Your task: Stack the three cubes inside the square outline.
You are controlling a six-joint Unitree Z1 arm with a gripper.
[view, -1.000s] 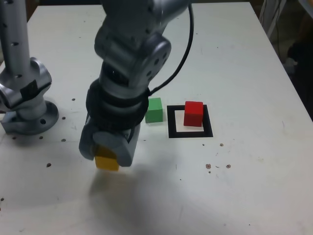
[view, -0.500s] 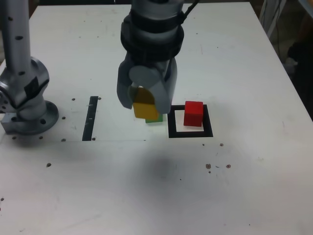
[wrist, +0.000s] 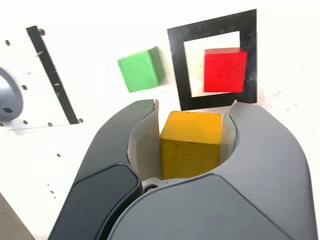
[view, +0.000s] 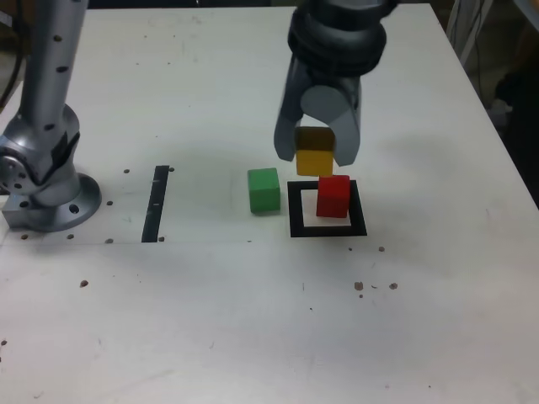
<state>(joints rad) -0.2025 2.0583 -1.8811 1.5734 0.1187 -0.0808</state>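
Clock directions refer to the exterior view, twelve o'clock being its upper edge. The gripper [view: 315, 158] is clamped on the yellow cube [view: 314, 162], carrying it above the table [view: 210, 320]. In that view the load appears at eleven o'clock from the red cube [view: 333, 197], which sits within the square outline [view: 328, 231], offset toward two o'clock and overlapping the border. The green cube [view: 264, 191] rests outside, between nine and ten o'clock from the outline.

Caution: lowering at the present position would probably make the load strike the edge of the red cube, through insufficient travel toward three o'clock. A low approach could push the red cube farther off centre. Release with only partial overlap could topple the yellow cube; release too high could make it bounce or turn. An off-centre base leaves less margin for the third cube.

Materials: the cubes are matte, flat-faced and sharp-edged. The fingers are grey, broad and curved, with paler inner surfaces whose edges look rough. The outline is a flat black square band around a white centre; the narrow black strip [view: 156, 204], at nine o'clock from it, is straight. The tabletop is smooth and white, marked by small dark spots.
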